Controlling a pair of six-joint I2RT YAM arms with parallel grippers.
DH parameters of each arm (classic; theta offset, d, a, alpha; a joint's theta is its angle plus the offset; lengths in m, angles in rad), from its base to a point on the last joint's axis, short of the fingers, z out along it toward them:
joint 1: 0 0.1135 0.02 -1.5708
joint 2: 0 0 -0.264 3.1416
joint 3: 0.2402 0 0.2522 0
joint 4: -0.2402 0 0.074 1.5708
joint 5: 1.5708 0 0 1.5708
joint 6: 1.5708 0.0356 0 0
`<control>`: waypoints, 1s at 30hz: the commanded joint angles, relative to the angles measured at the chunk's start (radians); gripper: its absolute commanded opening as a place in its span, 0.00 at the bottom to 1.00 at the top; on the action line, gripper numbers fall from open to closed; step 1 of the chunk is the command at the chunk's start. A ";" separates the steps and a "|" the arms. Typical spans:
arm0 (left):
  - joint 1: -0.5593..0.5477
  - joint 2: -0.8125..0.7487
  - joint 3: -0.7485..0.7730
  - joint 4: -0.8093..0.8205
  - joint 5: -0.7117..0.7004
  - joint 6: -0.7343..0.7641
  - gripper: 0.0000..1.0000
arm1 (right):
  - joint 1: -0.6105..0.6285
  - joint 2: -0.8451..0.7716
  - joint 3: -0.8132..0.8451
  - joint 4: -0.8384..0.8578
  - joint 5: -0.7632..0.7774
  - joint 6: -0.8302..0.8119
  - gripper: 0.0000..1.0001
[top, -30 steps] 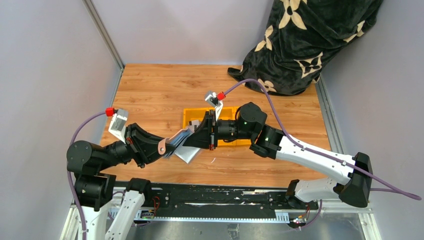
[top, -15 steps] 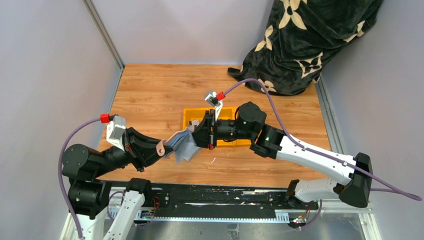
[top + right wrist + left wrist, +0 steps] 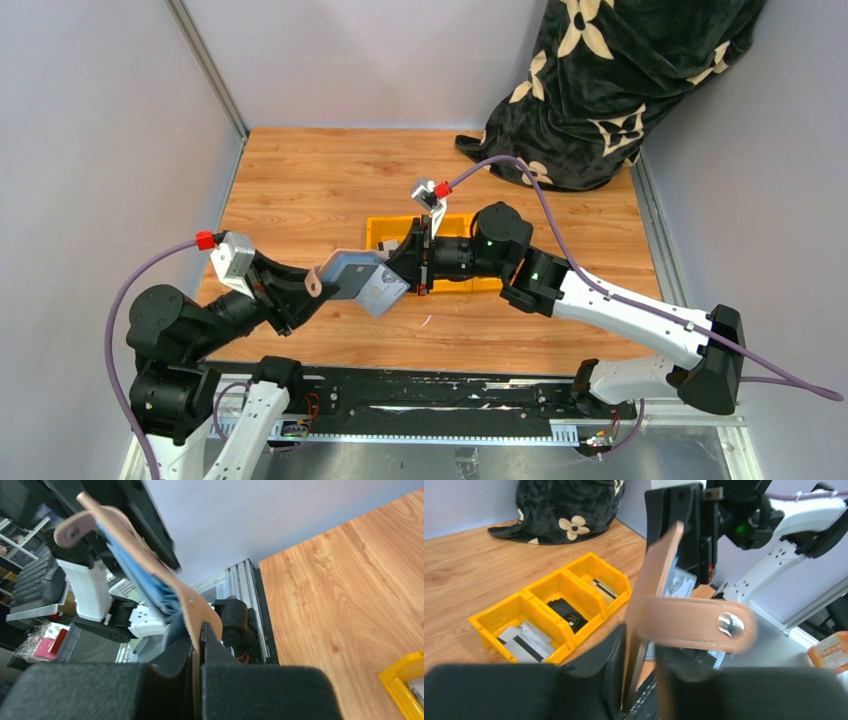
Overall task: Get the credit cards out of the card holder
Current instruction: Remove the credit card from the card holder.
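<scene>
Grey-blue bifold card holder [image 3: 360, 283] is clamped by right gripper while left gripper [image 3: 318, 292] opens; pulled unevenly, it could be dropped.

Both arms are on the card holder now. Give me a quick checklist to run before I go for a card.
1. Left gripper grip on the card holder: not ok, opening at the edge by the closing tab.
2. Right gripper grip: ok, shut on the opposite edge.
3. Closing tab undone: ok, it hangs free with its snap showing.
4. Holder off the table: ok, it is held in the air between the arms.
5. A free gripper to pull a card: not ok, both are occupied.
6. Slot openings reachable: cannot tell, no view shows them clearly.
</scene>
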 commanded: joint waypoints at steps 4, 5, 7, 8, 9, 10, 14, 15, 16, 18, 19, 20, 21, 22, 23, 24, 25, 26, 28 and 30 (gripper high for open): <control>-0.003 -0.003 -0.048 0.026 0.129 -0.077 0.56 | -0.002 -0.035 0.017 0.135 -0.054 0.016 0.00; -0.003 0.002 -0.054 0.024 0.137 -0.075 0.58 | -0.002 -0.035 0.018 0.136 -0.060 0.018 0.00; -0.003 0.009 -0.062 0.013 0.142 -0.062 0.59 | -0.002 -0.032 0.026 0.137 -0.075 0.023 0.00; -0.003 0.014 -0.062 0.011 0.144 -0.061 0.58 | -0.002 -0.031 0.030 0.138 -0.088 0.022 0.00; -0.003 0.020 -0.059 0.012 0.145 -0.066 0.57 | -0.002 -0.029 0.035 0.134 -0.098 0.022 0.00; -0.003 0.025 -0.059 0.024 0.154 -0.077 0.57 | -0.002 -0.027 0.040 0.127 -0.107 0.023 0.00; -0.003 0.029 -0.063 0.133 0.188 -0.180 0.53 | -0.001 -0.022 0.051 0.113 -0.132 0.020 0.00; -0.003 0.031 -0.063 0.169 0.193 -0.209 0.52 | -0.001 -0.021 0.051 0.109 -0.136 0.018 0.00; -0.003 0.032 -0.062 0.182 0.196 -0.224 0.50 | 0.001 -0.020 0.049 0.106 -0.140 0.016 0.00; -0.003 0.039 -0.059 0.201 0.199 -0.230 0.44 | 0.000 -0.019 0.045 0.100 -0.149 0.017 0.00; -0.003 0.041 -0.056 0.202 0.198 -0.228 0.38 | 0.001 -0.021 0.039 0.099 -0.151 0.018 0.00; -0.003 0.045 -0.054 0.201 0.198 -0.228 0.33 | 0.001 -0.025 0.034 0.098 -0.152 0.017 0.00; -0.003 0.047 -0.051 0.199 0.198 -0.228 0.29 | 0.001 -0.029 0.028 0.093 -0.151 0.014 0.00; -0.003 0.049 -0.052 0.200 0.202 -0.230 0.23 | 0.001 -0.037 0.025 0.080 -0.148 0.008 0.00; -0.003 0.049 -0.051 0.204 0.208 -0.235 0.19 | 0.001 -0.042 0.023 0.062 -0.144 -0.001 0.00; -0.004 0.050 -0.053 0.210 0.214 -0.241 0.15 | 0.000 -0.051 0.021 0.041 -0.137 -0.009 0.00; -0.003 0.049 -0.054 0.216 0.219 -0.248 0.11 | -0.001 -0.059 0.019 0.024 -0.130 -0.018 0.00; -0.003 0.050 -0.057 0.223 0.226 -0.253 0.08 | -0.002 -0.070 0.016 0.007 -0.120 -0.026 0.00; -0.003 0.053 -0.057 0.229 0.238 -0.258 0.03 | -0.006 -0.087 0.013 -0.020 -0.110 -0.037 0.06; -0.003 0.056 -0.058 0.239 0.252 -0.268 0.00 | -0.017 -0.099 0.024 -0.082 -0.113 -0.058 0.19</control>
